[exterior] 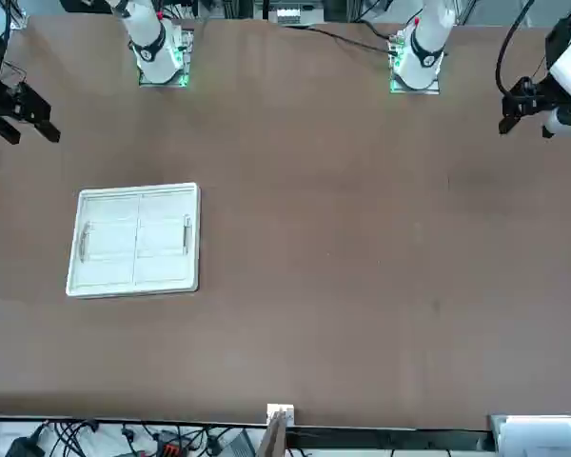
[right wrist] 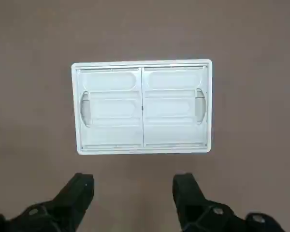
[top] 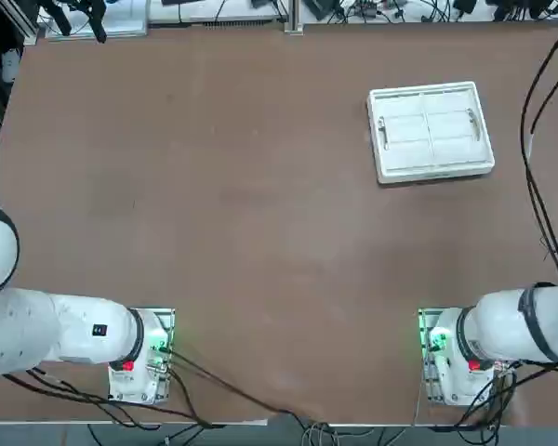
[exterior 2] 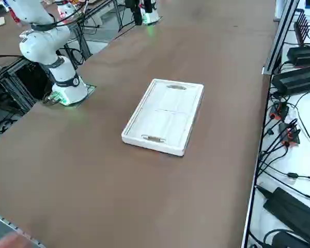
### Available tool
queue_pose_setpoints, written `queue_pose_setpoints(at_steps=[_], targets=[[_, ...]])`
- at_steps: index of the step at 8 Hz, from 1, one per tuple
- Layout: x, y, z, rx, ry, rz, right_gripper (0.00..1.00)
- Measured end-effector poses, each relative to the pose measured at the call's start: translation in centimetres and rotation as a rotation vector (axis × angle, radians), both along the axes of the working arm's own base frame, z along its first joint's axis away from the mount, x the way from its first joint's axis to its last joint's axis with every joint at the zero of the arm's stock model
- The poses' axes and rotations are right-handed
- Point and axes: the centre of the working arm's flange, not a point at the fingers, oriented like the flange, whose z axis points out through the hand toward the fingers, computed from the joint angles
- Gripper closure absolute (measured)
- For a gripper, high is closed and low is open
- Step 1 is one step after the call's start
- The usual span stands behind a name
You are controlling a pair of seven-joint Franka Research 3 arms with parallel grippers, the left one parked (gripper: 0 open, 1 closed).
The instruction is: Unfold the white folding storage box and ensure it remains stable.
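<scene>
Nearest to us is our right gripper [right wrist: 133,193], its two black fingers spread wide with nothing between them, held high above the table [right wrist: 34,38] with clear air beneath. Ahead of the fingertips and well below them lies the white folding storage box [right wrist: 142,106], collapsed completely flat, its two inner panels folded down and meeting along a centre seam, with a slim handle slot near each short end. It sits square to our fingers, long side across them. Beyond the box there is only bare brown tabletop.

We judge the task has not yet begun: the box is untouched and we must first descend to it.

What worries us is the flatness. The folded panels offer little edge to catch, so a finger coming down slightly off a handle slot could slide over the plastic and simply push the box across the smooth table. Lifting one wall alone may also drag the whole light shell upward, or let that wall drop back once released, leaving the box unstable.
</scene>
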Motion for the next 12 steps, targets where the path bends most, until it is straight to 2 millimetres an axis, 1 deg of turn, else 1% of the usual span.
queue_pose_setpoints(at_steps=[2, 3, 4, 5, 6, 7, 8, 9, 10, 11, 12], targets=[[0.2, 0.3, -0.3, 0.001, 0.005, 0.006, 0.0], [0.4, 1.0, -0.5, 0.001, 0.009, 0.018, 0.0], [0.8, 2.2, -1.1, 0.002, 0.018, 0.007, 0.0], [1.4, 4.3, -1.9, -0.005, 0.022, -0.027, 0.0], [2.0, 7.5, -3.2, -0.033, 0.024, -0.052, 0.0], [2.6, 11.7, -5.4, -0.095, 0.035, -0.058, 0.0], [3.0, 16.2, -8.3, -0.161, 0.043, -0.069, 0.0], [3.3, 20.4, -11.7, -0.199, 0.049, -0.108, 0.0], [3.5, 23.8, -15.2, -0.235, 0.052, -0.154, 0.0], [3.3, 26.7, -18.8, -0.293, 0.052, -0.172, 0.0], [2.8, 29.5, -22.9, -0.372, 0.049, -0.172, 0.0]])
